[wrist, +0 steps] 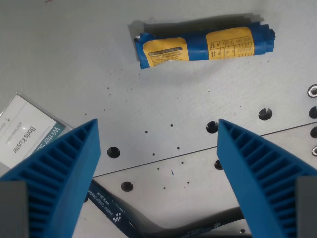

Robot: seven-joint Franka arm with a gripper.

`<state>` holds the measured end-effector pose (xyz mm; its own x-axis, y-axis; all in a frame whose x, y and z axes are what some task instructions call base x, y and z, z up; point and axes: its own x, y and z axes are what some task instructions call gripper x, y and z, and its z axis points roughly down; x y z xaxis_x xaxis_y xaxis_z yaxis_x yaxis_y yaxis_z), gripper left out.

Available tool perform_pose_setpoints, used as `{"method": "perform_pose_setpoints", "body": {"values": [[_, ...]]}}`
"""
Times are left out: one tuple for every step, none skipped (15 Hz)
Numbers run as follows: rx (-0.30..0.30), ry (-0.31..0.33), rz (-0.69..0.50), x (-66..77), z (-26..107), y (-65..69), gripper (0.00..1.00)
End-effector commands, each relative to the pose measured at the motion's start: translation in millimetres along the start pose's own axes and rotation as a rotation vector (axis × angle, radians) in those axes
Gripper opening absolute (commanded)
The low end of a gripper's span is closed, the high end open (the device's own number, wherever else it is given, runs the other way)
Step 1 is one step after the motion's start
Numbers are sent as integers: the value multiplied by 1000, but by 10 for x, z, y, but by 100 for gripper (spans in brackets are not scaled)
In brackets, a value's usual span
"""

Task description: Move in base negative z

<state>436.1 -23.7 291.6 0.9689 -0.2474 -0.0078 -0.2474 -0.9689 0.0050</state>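
Observation:
My gripper (157,130) is open, with two blue ribbed fingers (64,168) at the wrist view's lower left and lower right and nothing between them. It hangs above a grey metal table (74,59). A blue rolled packet with yellow labels (204,45) lies flat on the table at the top of the view, beyond the fingertips and apart from them.
A name badge card (27,133) lies at the left edge, with a dark blue lanyard (124,218) running along the bottom under the fingers. The table has several bolt holes (114,151) and a seam (198,149) across the middle. Bolts (312,90) sit at the right edge.

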Motion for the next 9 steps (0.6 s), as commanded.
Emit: {"method": "perform_pose_setpoints", "body": {"values": [[1, 4, 0, 2, 33, -1, 100], [1, 4, 0, 3, 83, -1, 100], [1, 4, 0, 4, 133, -2, 100], [1, 4, 0, 5, 183, -2, 100], [1, 4, 0, 8, 233, -3, 100], [1, 4, 0, 10, 283, -4, 100], [1, 4, 0, 13, 333, -5, 100], [1, 4, 0, 17, 383, -6, 100], [1, 4, 0, 21, 433, -7, 100]]}}
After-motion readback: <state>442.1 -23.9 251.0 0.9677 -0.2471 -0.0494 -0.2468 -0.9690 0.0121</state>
